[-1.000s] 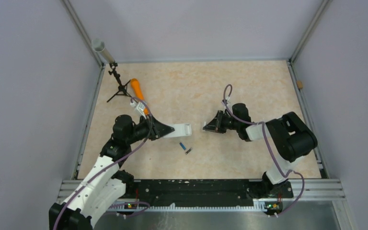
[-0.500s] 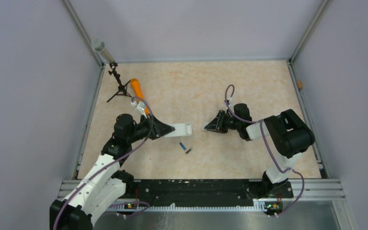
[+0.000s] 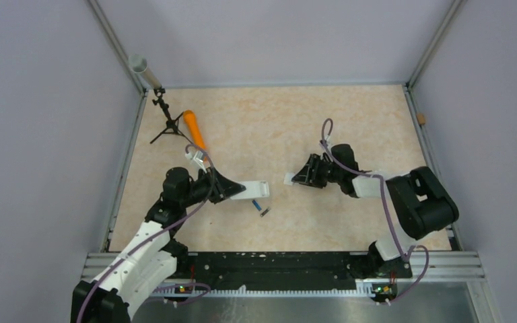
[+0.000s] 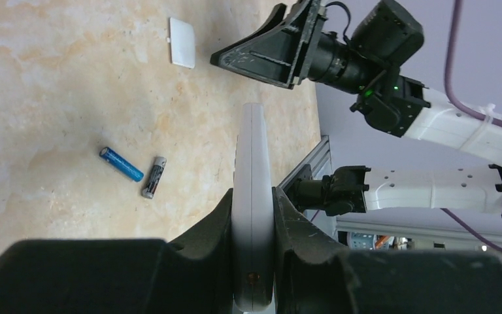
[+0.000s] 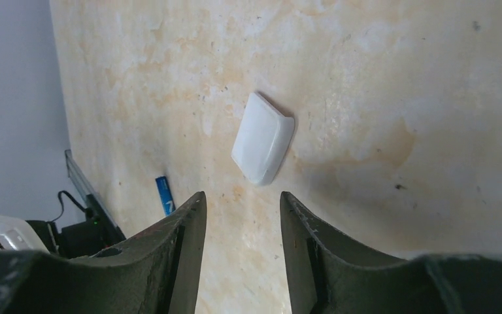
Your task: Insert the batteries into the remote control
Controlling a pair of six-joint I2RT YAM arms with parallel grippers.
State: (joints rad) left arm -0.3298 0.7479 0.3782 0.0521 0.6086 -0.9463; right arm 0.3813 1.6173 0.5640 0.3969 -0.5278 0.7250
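My left gripper [image 3: 237, 190] is shut on the white remote control [image 3: 254, 188], holding it on edge well above the table; the wrist view shows the remote [image 4: 251, 144] pinched between the fingers [image 4: 219, 216]. The blue battery [image 3: 257, 204] and the dark battery [image 3: 265, 212] lie side by side on the table just in front of the remote, also seen in the left wrist view [image 4: 121, 163] [image 4: 153, 176]. My right gripper [image 3: 299, 178] is open and empty, low over the table, with a small white battery cover [image 5: 262, 138] lying flat just beyond its tips.
An orange cylinder [image 3: 193, 128] and a small black tripod [image 3: 167, 121] sit at the back left, with a grey tube [image 3: 141, 67] in the corner. Walls enclose the table on three sides. A metal rail [image 3: 276, 259] runs along the front edge.
My left gripper has moved the remote a little nearer the front, towards the batteries. My right gripper has drawn back slightly to the right from the white cover.
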